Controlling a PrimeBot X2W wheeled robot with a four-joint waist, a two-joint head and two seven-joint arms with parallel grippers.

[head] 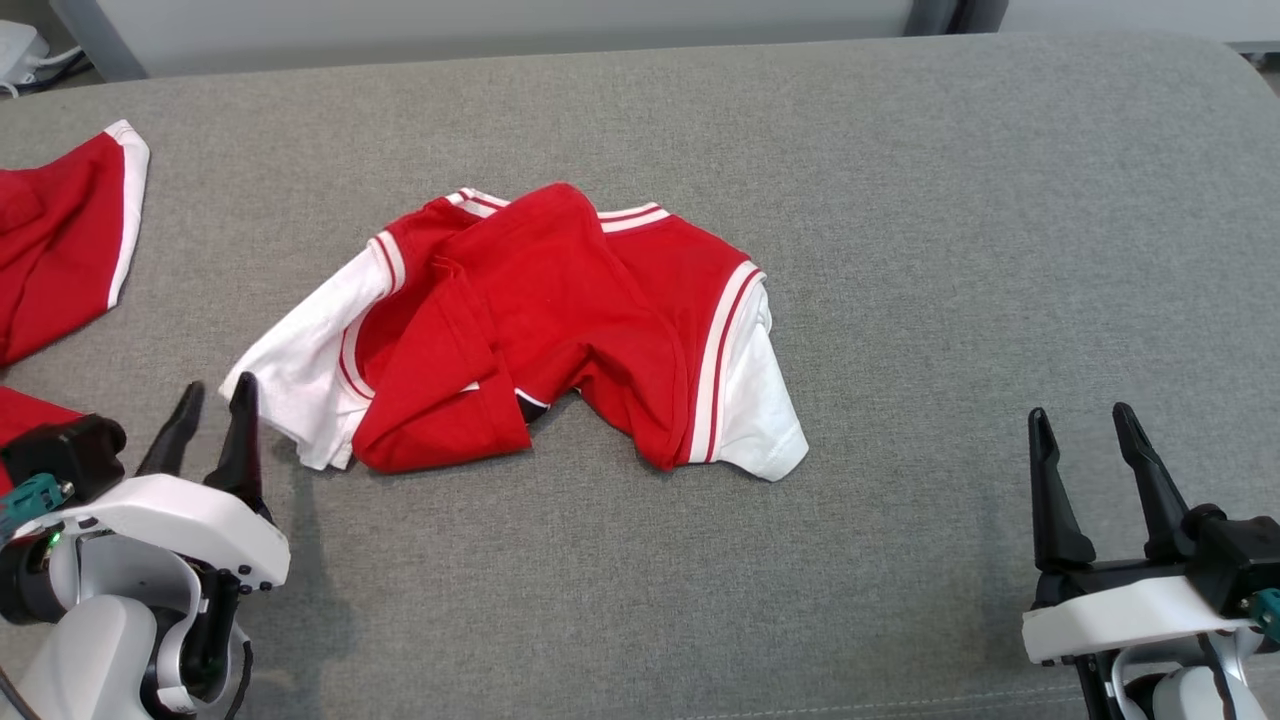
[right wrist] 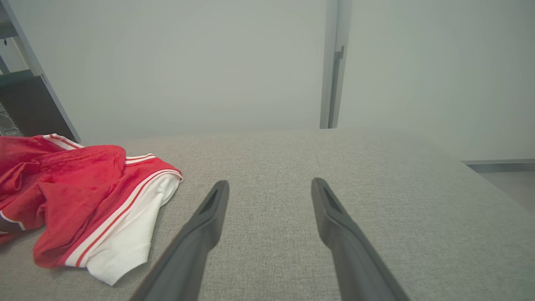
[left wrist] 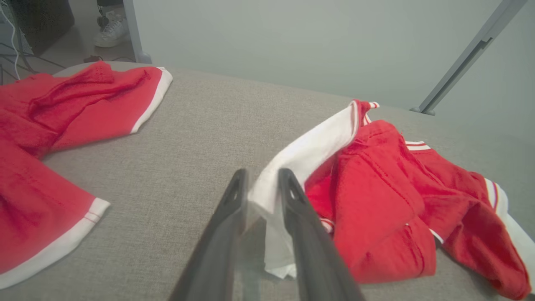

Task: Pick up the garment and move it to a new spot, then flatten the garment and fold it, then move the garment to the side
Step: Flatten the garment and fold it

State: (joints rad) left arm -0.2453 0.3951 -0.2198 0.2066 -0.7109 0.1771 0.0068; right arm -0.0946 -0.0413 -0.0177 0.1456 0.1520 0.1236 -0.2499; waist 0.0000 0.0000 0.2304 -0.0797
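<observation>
— While the grey upholstered surface (head: 950, 220) runs far to a pale wall (right wrist: 188, 62), where's the garment (head: 560, 320)?
— Crumpled mid-surface, its white sleeve (head: 290, 370) just right of the left gripper (head: 220, 387), whose fingers stand narrowly parted. The right gripper (head: 1078, 412) gapes wide, near right, well apart.

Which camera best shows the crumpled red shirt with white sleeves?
Head view: the whole red shirt with white sleeves lies in frame. Left wrist view sees it low and foreshortened; right wrist view cuts off half.
</observation>
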